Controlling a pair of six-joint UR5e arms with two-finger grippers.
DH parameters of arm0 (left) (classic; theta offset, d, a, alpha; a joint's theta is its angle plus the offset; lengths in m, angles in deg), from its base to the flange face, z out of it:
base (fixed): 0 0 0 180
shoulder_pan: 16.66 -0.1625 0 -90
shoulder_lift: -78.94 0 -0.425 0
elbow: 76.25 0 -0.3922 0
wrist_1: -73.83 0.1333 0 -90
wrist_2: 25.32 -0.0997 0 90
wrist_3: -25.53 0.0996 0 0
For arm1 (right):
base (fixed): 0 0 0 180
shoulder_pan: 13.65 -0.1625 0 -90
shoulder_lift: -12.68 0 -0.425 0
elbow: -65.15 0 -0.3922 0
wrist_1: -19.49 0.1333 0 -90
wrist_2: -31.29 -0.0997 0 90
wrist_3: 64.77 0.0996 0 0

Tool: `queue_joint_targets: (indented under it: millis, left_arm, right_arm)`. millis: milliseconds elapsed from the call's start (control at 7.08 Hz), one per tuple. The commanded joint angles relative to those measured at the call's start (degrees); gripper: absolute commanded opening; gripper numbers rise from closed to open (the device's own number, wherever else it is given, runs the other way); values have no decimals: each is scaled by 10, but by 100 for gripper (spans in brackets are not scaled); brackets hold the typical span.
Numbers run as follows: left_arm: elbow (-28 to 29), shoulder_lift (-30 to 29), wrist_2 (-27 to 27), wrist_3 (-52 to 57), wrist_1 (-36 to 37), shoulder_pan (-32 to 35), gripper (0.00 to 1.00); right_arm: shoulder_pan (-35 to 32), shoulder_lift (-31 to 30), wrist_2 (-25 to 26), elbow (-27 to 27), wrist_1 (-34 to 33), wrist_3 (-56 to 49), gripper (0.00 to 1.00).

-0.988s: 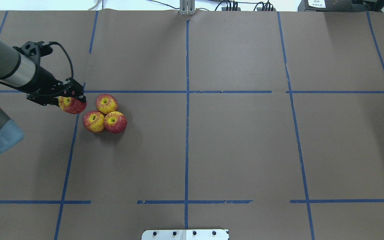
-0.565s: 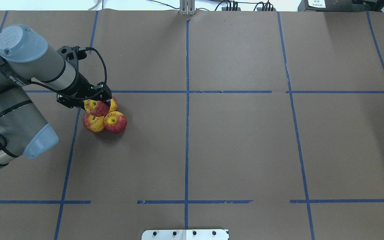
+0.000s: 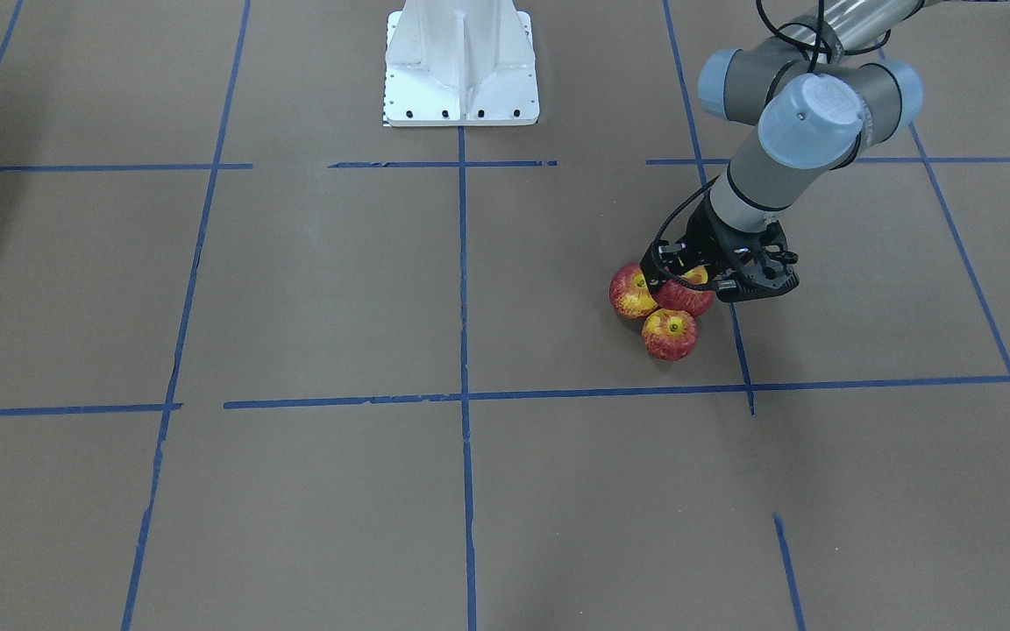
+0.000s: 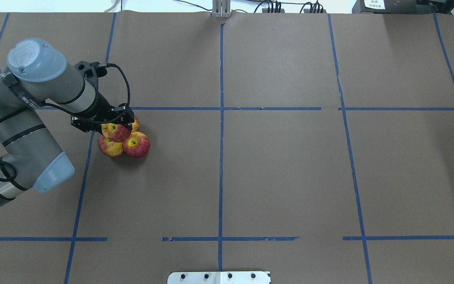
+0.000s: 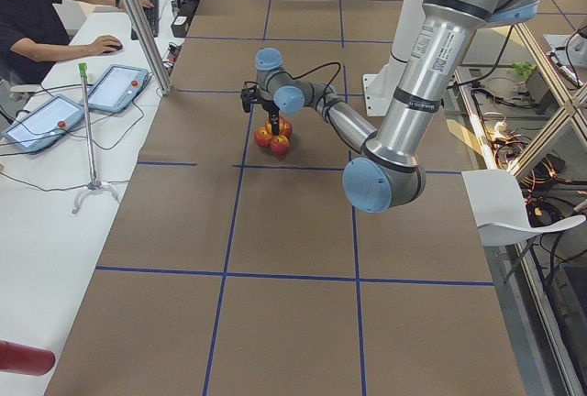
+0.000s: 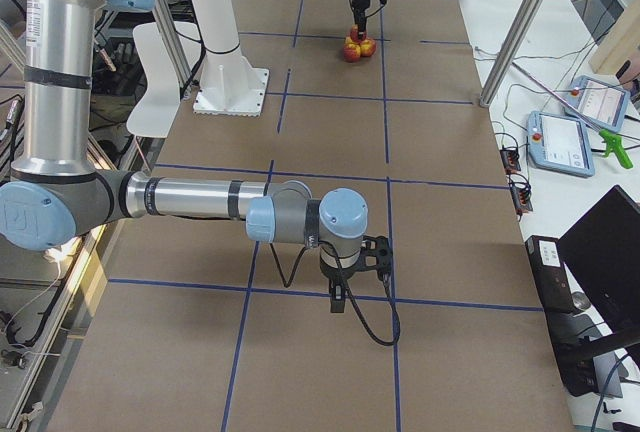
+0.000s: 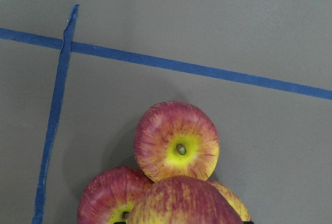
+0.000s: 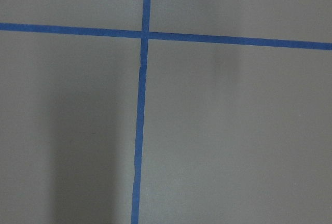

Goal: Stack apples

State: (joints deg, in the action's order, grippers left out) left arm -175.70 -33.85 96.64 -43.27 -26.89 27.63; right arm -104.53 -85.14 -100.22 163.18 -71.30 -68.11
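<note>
Three red-and-yellow apples lie bunched together on the brown table: one (image 4: 110, 146), one (image 4: 136, 145) and one (image 4: 134, 123) mostly hidden behind my left gripper. My left gripper (image 4: 113, 127) is shut on a fourth apple (image 4: 116, 133) and holds it over the middle of the bunch. I cannot tell whether this apple touches the others. In the front view the held apple (image 3: 686, 296) sits over two visible apples (image 3: 629, 294) (image 3: 670, 335). The left wrist view shows the held apple (image 7: 181, 203) at the bottom edge above the bunch (image 7: 176, 141). My right gripper (image 6: 355, 292) hangs far away over bare table; I cannot tell whether it is open or shut.
Blue tape lines (image 4: 220, 118) divide the brown table into squares. The white robot base (image 3: 461, 61) stands at the middle of the robot-side edge. An operator (image 5: 37, 20) sits at a side desk with tablets (image 5: 115, 86), off the table.
My left arm has carried the held apple to the right, from beside the bunch to over its middle. The three apples on the table have not moved.
</note>
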Motion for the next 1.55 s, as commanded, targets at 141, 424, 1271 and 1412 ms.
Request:
queue_joint_targets:
  millis: [141,424,1271,1412]
  left_arm:
    - [2,-1,-1,1,-1,-2,64]
    - [0,-1,-1,2,-1,-2,100]
    - [-86,20,1,64,65,94,100]
    - [-94,26,3,98,76,103,100]
  right_arm:
    - [0,0,0,0,0,0,100]
    - [0,0,-1,1,-1,0,100]
    - [0,0,-1,0,0,0,100]
    - [0,0,-1,0,0,0,100]
